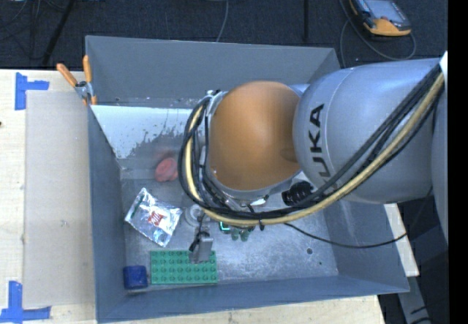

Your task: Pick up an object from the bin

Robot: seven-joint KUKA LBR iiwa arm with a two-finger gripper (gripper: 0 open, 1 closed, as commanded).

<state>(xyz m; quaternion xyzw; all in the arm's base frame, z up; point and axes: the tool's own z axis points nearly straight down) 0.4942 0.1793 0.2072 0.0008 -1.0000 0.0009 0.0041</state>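
1. Farthest left of the claw and a little below it, a small blue block (134, 276) sits in the bin's (219, 66) corner, just beside the plate's left end. It looks hard, squat and light, probably an easy pinch across two flat sides.
2. Up and left of the claw lies a crumpled foil wrapper (152, 216), silvery with a red print. Expect it to be very light, slick and crushable, with no firm edge to trust.
3. Higher, left of the claw and well apart from it, a pink lump (167, 167) rests near the sloped wall. It is rounded and looks soft.
4. Directly under the claw and reaching out to its left lies the green studded plate (175, 269), flat on the floor. Judge it stiff, thin, light plastic. Lying flat, it offers little to grip, so take it across its short width or by an edge. The studs may help against slipping.
5. The claw (201, 245) hangs at the plate's upper edge, toward its right end. You cannot tell whether it is wide or narrow, and nothing visible is held.
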